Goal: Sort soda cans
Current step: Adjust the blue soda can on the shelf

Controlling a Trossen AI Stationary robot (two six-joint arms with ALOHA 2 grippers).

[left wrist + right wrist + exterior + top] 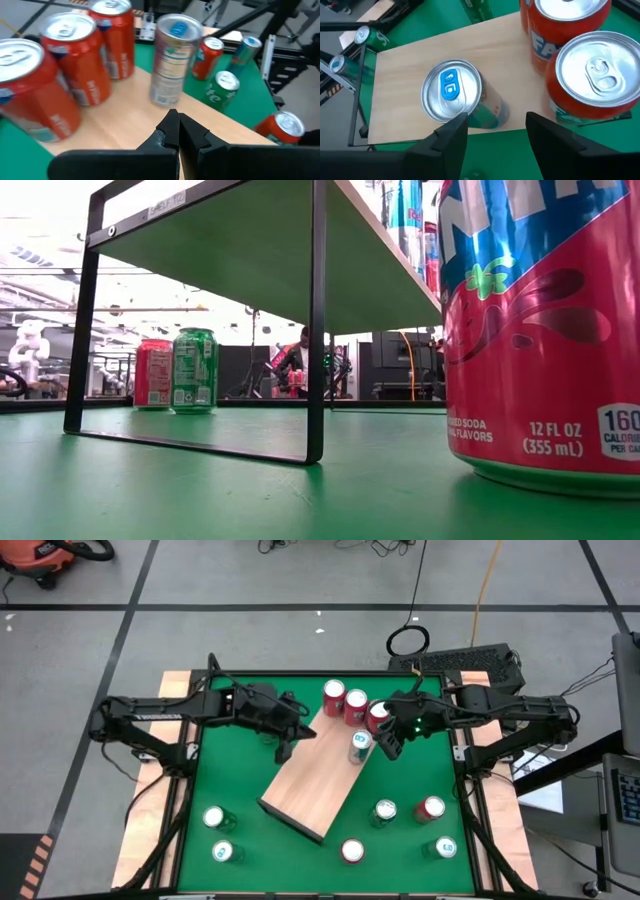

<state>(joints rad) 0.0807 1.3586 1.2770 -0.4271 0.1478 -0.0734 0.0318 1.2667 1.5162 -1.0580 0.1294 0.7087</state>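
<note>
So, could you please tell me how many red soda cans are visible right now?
6. Three red metal cans stand in a row at the light wooden board's far end, one stands right of it, one at the near edge. One at the table's far left is hidden under the left arm in the high view.

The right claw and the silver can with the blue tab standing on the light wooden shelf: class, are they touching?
Apart. The right wrist view shows the open right claw with nothing between its fingers, while the silver can with the blue tab stands just ahead of one fingertip on the light wooden shelf.

Robotics lab: grey floor (250, 580), loose cables (480, 590), vacuum (45, 555), keyboard (465, 660).
</note>
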